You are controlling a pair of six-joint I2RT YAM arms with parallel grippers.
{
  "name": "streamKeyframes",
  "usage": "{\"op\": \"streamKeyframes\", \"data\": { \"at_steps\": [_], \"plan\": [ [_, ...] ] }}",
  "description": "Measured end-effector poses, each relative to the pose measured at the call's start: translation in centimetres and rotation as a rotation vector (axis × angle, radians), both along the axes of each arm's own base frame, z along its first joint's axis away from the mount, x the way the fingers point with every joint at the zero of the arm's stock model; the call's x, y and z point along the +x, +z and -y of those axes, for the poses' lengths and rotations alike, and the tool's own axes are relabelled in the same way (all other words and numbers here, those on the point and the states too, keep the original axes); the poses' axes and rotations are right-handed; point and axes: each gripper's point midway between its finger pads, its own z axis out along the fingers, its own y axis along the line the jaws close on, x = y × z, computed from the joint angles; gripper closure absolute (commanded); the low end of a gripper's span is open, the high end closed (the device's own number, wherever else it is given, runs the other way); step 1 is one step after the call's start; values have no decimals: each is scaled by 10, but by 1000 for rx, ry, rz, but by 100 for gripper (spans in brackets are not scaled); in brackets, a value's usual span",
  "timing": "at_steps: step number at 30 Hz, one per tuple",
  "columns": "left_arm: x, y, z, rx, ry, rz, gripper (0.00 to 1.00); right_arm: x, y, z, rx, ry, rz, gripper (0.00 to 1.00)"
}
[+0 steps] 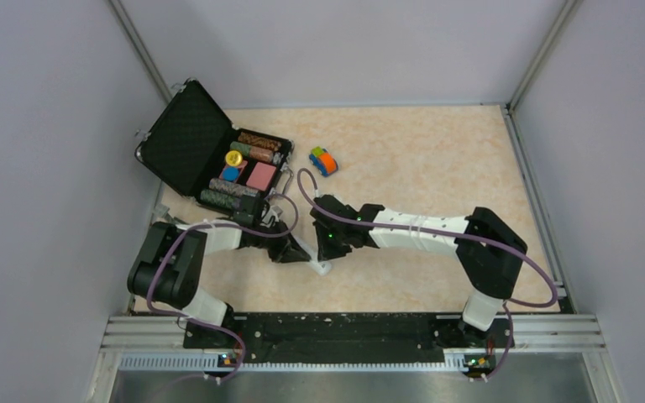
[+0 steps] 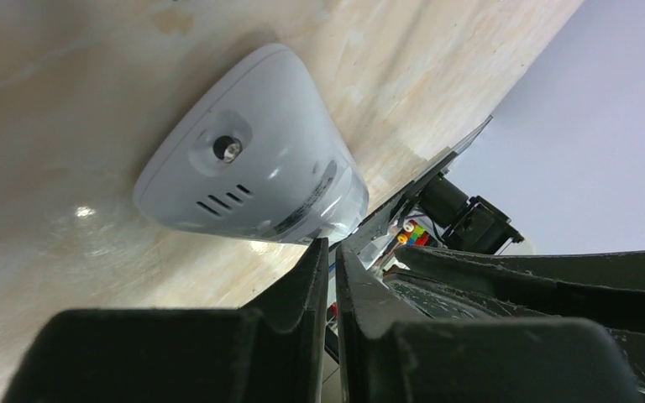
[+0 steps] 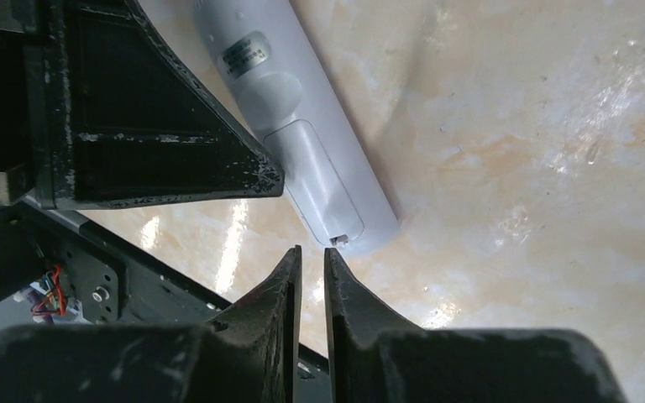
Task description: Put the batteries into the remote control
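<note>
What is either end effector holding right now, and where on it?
Nothing that shows. Both end effectors, left and right, have near-shut jaws with an empty gap, tips just off the remote, which lies back-up on the table.

White remote control (image 3: 302, 143), orange-blue-green toy car (image 1: 323, 160), black case (image 1: 186, 138), marbled beige table (image 1: 420, 151)

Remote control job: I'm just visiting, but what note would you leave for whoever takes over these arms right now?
Left pincer nearly shut, nothing visibly held, at the remote control's rounded end.
Right pincer nearly shut, empty, tips by the battery cover's latch.
It lies back-up on the table, cover in place.
Batteries: none visible; loaded or not, cannot tell. Check before going on.
</note>
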Motion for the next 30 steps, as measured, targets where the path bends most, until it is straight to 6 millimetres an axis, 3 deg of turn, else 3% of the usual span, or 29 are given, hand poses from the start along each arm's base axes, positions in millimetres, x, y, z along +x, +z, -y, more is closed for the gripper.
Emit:
{"op": "streamKeyframes", "data": {
  "at_steps": [8,16,18,27,30],
  "plan": [
    [-2,-3,-4,37,-3,10,87,-10,-8,0,13,-13,-54,96],
    [-3,-3,-4,40,-8,16,87,0,-21,-8,13,-24,-27,100],
    [-2,-3,-4,41,-7,17,87,1,-28,-9,7,-28,-33,100],
    [5,3,-9,75,35,57,84,5,-26,-14,10,-23,11,100],
    [18,19,-15,84,87,109,81,11,-24,-13,-3,-17,48,89]
  ]
}}
